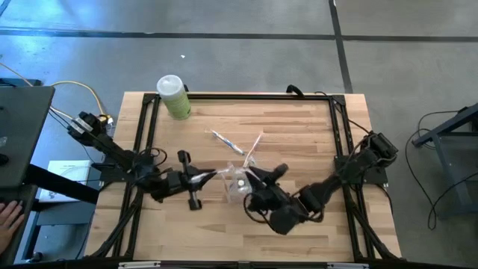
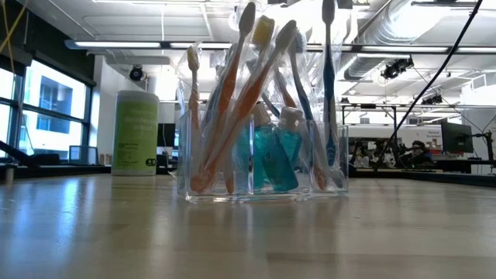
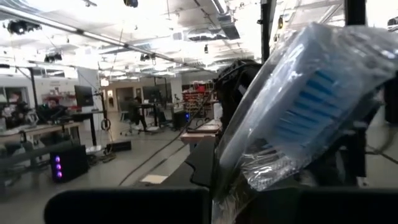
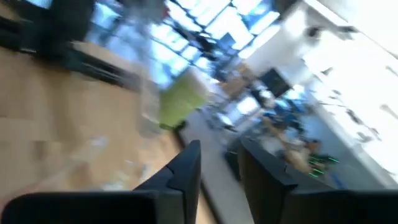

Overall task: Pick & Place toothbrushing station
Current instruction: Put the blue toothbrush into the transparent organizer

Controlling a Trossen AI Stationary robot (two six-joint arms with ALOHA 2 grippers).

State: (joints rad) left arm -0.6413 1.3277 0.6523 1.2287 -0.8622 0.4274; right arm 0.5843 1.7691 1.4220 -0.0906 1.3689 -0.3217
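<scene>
- The left gripper [image 1: 200, 178] is pinched tight on a wrapped toothbrush [image 3: 298, 106] with blue bristles; in the left wrist view the wrapper fills the space just past its fingers. In the high view it sits left of centre, tip pointing right toward the clear holder [image 1: 239, 184].
- The right gripper [image 1: 258, 178] lies just right of that holder, its fingers [image 4: 186, 168] a little apart with nothing between them that I can make out.
- Judged step: carry the held brush to the holder and drop it in upright. Doing this well likely means lifting above the rim first, then lowering handle-down into a free slot.
- The holder [image 2: 263, 155] is already crowded: orange and blue brushes [image 2: 248, 101] lean across each other, with small teal bottles [image 2: 271, 155] low inside, so a slanted entry could snag them.
- The right gripper beside the holder narrows the approach from that side.
- Two more wrapped brushes [image 1: 228, 142] lie loose on the table [image 1: 299, 134], farther back than the holder.
- A light-green bottle [image 1: 174, 97] stands at the far left corner, well apart.
</scene>
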